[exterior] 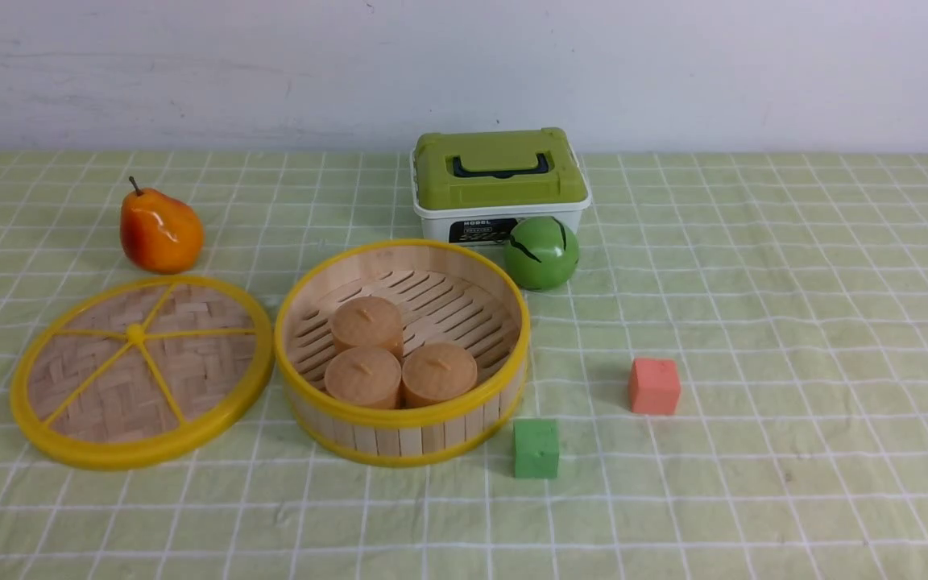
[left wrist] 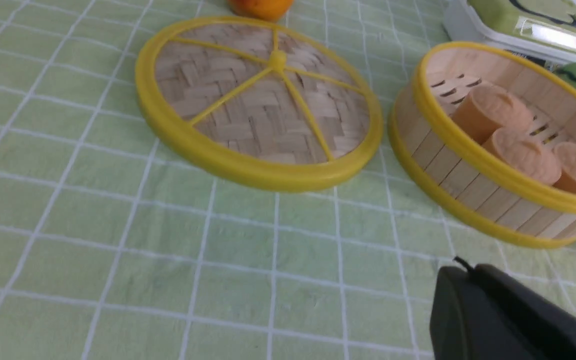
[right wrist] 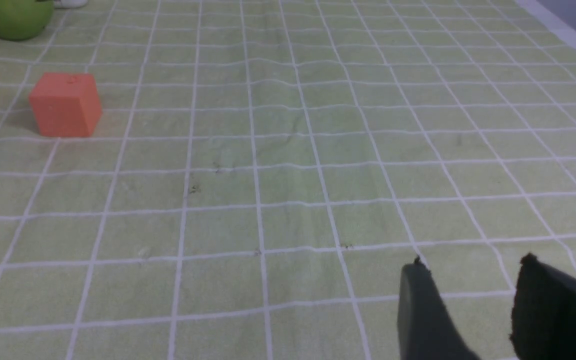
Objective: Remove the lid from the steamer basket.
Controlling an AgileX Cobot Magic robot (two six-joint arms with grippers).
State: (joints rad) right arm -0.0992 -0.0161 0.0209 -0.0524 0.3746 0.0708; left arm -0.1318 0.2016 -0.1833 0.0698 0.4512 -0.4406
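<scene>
Lid, place: the lid (exterior: 142, 338) lies flat on the checked cloth (exterior: 754, 499), to the left of the steamer basket (exterior: 399, 439) and just beside it; whether the 2 rims touch, I cannot tell.
Lid from left claw: ahead of the left gripper (left wrist: 463, 265), out across the cloth, with a stretch of fabric between them.
Nearer arm: the left; the right gripper (right wrist: 473, 259) is well apart, over by the red block (right wrist: 65, 105).
Left claw: clenched, with 0 things in its grasp.
Right claw: released, its 2 fingers standing apart with nothing between them.
Lid, long axis: none, as it is a round disc; no turn of the wrist would suit it better than another.
Coming move: the lid is already off, so my judgement is that the task is done and 0 further grasps are called for; the left arm need only keep away from the rim.
Lid, looks: woven bamboo in dull tan, thick yellow rim, 5 yellow spokes that I can count, 1 small knob at the centre, facing up.
Basket: upright and uncovered, 3 buns (exterior: 367, 374) on its slatted floor.
Pear: just beyond the lid stands 1 orange pear (exterior: 161, 234).
</scene>
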